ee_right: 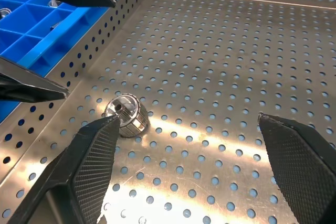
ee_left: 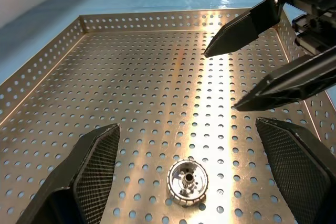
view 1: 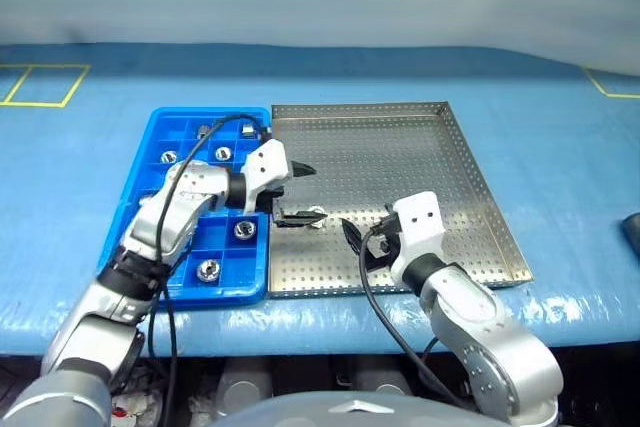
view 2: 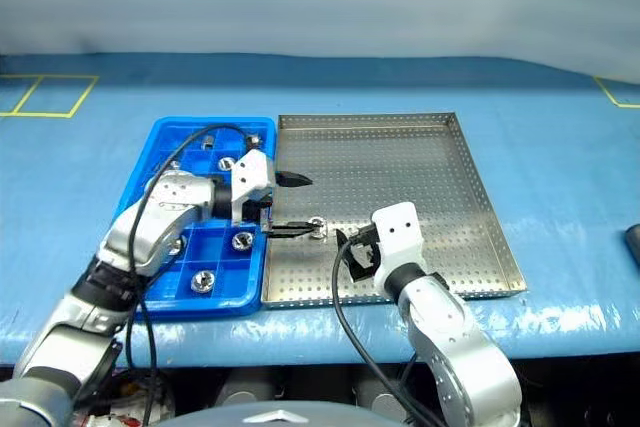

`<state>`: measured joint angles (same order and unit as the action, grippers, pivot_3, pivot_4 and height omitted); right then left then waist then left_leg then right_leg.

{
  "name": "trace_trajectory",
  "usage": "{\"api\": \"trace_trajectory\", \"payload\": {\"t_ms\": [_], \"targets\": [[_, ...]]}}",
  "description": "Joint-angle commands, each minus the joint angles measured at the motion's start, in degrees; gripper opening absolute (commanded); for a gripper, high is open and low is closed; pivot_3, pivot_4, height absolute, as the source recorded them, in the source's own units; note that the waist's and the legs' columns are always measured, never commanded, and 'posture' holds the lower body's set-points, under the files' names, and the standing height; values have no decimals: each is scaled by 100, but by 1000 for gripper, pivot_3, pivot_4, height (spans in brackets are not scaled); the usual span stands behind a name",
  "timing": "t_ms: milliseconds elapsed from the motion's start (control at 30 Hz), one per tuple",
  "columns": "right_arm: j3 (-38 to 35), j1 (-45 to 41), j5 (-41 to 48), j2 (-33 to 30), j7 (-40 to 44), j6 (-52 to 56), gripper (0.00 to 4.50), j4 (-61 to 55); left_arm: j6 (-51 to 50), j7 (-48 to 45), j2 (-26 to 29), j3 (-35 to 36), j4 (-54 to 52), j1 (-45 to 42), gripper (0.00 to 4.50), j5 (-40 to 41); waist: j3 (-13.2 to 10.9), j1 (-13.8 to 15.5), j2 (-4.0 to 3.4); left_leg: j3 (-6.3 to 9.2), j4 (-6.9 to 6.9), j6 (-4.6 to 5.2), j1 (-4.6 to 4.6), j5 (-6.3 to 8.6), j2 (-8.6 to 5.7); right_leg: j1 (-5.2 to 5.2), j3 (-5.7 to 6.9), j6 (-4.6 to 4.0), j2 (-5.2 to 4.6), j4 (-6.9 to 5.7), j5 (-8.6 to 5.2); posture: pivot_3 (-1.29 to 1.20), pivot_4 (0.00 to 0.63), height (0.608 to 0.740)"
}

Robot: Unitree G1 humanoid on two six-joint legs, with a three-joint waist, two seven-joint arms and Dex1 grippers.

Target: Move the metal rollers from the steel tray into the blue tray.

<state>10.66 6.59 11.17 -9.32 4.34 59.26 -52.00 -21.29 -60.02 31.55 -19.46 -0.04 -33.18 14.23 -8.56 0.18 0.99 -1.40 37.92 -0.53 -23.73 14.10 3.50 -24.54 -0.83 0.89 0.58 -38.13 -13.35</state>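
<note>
One metal roller (view 1: 318, 219) lies on the perforated floor of the steel tray (view 1: 420, 177), close to its left rim. My left gripper (view 1: 312, 193) reaches over that rim from the blue tray (view 1: 215, 292) side, open, with the roller (ee_left: 187, 181) on the floor between its fingers (ee_left: 86, 171). My right gripper (view 1: 362, 242) stands open just right of the roller (ee_right: 127, 115), pointing towards it, nothing between its fingers (ee_right: 299, 156). Several rollers (view 1: 208, 270) sit in separate compartments of the blue tray.
Both trays lie side by side on a table covered with a blue sheet (view 1: 560, 167). Yellow tape marks (view 1: 45, 85) sit at the far left and far right corners. A dark object (view 1: 632, 232) lies at the right edge.
</note>
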Motion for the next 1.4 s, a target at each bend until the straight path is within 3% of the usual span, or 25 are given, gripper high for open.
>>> {"api": "trace_trajectory", "payload": {"t_ms": [33, 467, 767, 867, 1100, 1400], "targets": [[153, 235, -100, -81, -91, -352, 4444, -486, 379, -408, -180, -333, 753, -529, 4500, -385, 0, -59, 1, 0, 0, 0, 0, 0, 0, 0, 0, 0, 0, 0, 0, -44, 150, 740], [247, 1145, -423, -312, -227, -1210, 4444, -638, 2003, -1545, -508, -1348, 3070, -1699, 4500, -1866, 2, -346, 3, -7, 8, 4, 0, 2, 0, -4, -11, 1, 3, -8, 0, -143, 150, 740], [432, 1231, -549, -203, -351, -1412, 4444, -531, 2523, -1624, -845, -1363, 3937, -2074, 4500, -2396, 4, -433, 7, -10, 12, 7, 0, 4, -1, -4, -16, 6, 2, -8, 3, -152, 150, 740], [452, 1210, -571, -167, -350, -1467, 4500, -487, 2576, -1815, -850, -1372, 4026, -2141, 3916, -2448, 4, -446, 7, -12, 17, 7, 0, 4, -1, -3, -18, 8, 1, -11, 4, -150, 150, 740], [462, 1093, -574, -165, -267, -1500, 4500, -410, 2596, -1988, -658, -1190, 3803, -2146, 1693, -2510, 4, -470, 7, -14, 20, 8, 5, 3, 0, -3, -22, 8, 2, -21, 4, -140, 150, 740], [541, 697, -496, -283, 60, -1508, 4500, -230, 1442, -1518, -427, 49, 2626, -1810, 1696, -1647, 4, -414, 8, -18, 27, 8, 5, 3, 0, -8, -25, 9, 1, -37, 3, -53, 150, 740]]}}
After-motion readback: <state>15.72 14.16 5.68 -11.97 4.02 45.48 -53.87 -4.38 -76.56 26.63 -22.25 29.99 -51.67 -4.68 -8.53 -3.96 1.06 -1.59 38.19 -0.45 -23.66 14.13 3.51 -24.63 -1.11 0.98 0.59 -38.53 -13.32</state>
